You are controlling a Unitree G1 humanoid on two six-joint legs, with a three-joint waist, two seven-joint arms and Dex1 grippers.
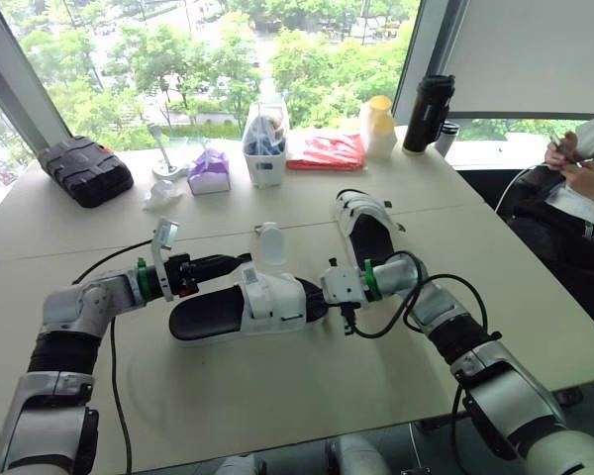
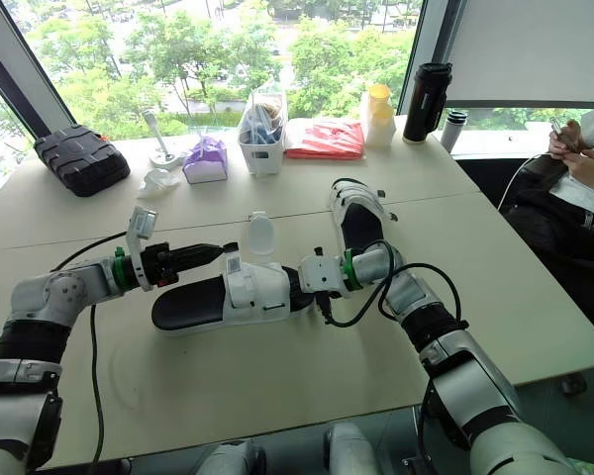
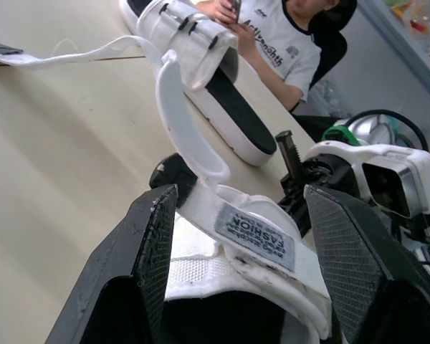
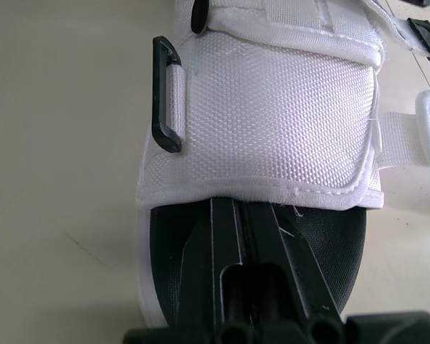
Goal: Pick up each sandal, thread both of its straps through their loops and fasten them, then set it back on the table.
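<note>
Two white sandals sit on the table (image 1: 277, 396), and the job looks roughly half done. The far sandal (image 1: 366, 223), right of centre in the head views, rests flat with both bands drawn across its upper, so it appears finished. The near sandal (image 1: 243, 302), at the centre of the frame, lies between the two arms with one loose strap (image 1: 269, 242) standing up from its far edge. A black loop (image 4: 166, 95) on its front band looks empty in the right wrist view. Whether its other strap is fastened cannot be told.

From the left of the frame, the left gripper (image 1: 233, 263) reaches in, fingers spread on either side of that strap, above the upper. From the right, the right gripper (image 1: 319, 293) lies on the footbed, fingers pressed together and tucked under the front band. Threading, fastening and release seem to remain. A person (image 1: 584, 168) sits at the upper right edge.
</note>
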